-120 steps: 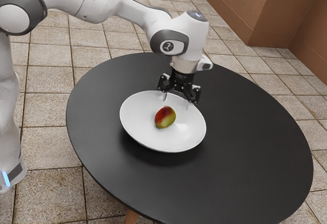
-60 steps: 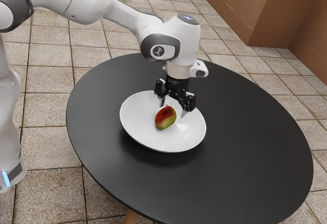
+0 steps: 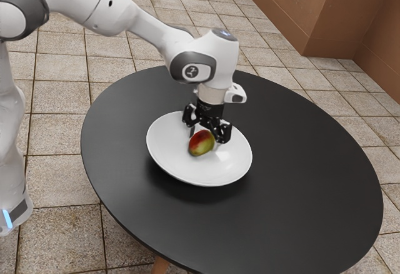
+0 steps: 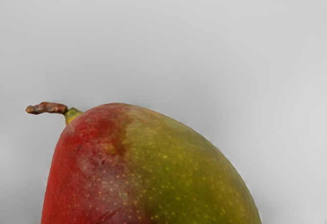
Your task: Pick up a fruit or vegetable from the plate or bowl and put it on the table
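The gripper [image 3: 205,138] is spread open right at the mango [image 3: 200,144], which lies in the white bowl [image 3: 164,158] on the tabletop [image 3: 300,192]; whether a finger touches it is hard to tell.

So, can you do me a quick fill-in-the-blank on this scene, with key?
The fruit in the bowl is a ____.
The bowl's colour is ____.
The stalk is nearer the fruit's ____ side than its green side.
The gripper over the bowl is coloured ____.

Missing words: mango; white; red; black.
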Controlling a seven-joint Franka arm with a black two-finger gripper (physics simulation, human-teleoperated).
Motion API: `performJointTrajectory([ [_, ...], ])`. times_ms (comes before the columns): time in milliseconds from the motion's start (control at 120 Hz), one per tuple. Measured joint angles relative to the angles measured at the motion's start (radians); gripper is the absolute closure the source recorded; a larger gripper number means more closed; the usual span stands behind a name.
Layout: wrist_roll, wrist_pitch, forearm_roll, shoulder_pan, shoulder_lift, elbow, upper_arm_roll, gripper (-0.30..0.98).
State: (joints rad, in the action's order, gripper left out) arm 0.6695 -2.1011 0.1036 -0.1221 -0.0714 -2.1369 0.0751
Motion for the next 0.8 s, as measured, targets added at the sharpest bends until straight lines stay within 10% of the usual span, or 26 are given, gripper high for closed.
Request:
performJointTrajectory([
  [800,-0.039,-0.042,0.005,0.005,0.037,0.004,0.000,0.26],
])
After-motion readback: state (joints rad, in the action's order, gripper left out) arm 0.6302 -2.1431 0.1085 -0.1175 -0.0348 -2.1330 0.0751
